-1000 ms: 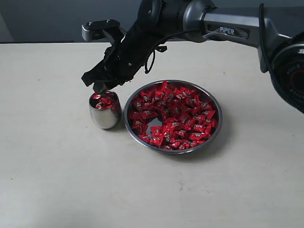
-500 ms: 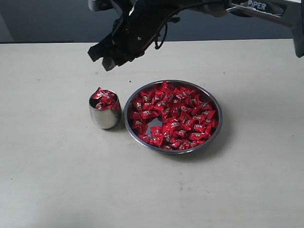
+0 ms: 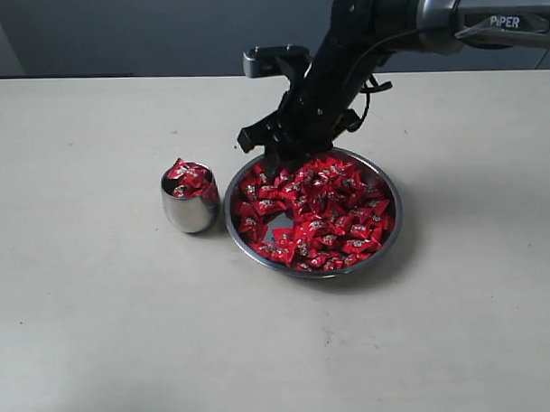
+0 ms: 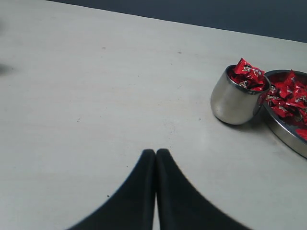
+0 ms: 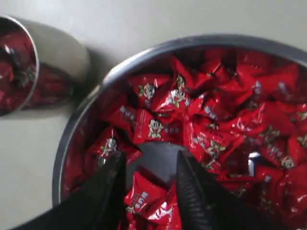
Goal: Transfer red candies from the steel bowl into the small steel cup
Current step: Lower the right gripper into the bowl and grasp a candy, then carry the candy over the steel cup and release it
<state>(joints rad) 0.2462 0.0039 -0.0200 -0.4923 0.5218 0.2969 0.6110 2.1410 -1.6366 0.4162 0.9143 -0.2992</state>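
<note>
The steel bowl (image 3: pixel 393 180) sits right of centre, filled with red candies (image 3: pixel 322 209) around a small bare patch. Just to its left stands the small steel cup (image 3: pixel 190 212), heaped with red candies (image 3: pixel 187 176). My right gripper (image 3: pixel 275 154) hangs low over the bowl's far-left part. In the right wrist view it (image 5: pixel 150 155) is open, its fingers straddling the bare patch and one loose candy (image 5: pixel 144 194); the bowl's rim (image 5: pixel 72 129) and the cup (image 5: pixel 53 52) show there too. My left gripper (image 4: pixel 156 152) is shut and empty over bare table, away from the cup (image 4: pixel 235 98).
The pale table (image 3: pixel 98 321) stretches wide around the two vessels. A dark wall runs along its far edge. The right arm (image 3: pixel 467 18) comes in from the upper right, above the bowl's far side.
My right gripper lifted off the cup, swung right, then came down over the bowl's far-left part. The cup's heap of candies and the left gripper's place look unchanged.
</note>
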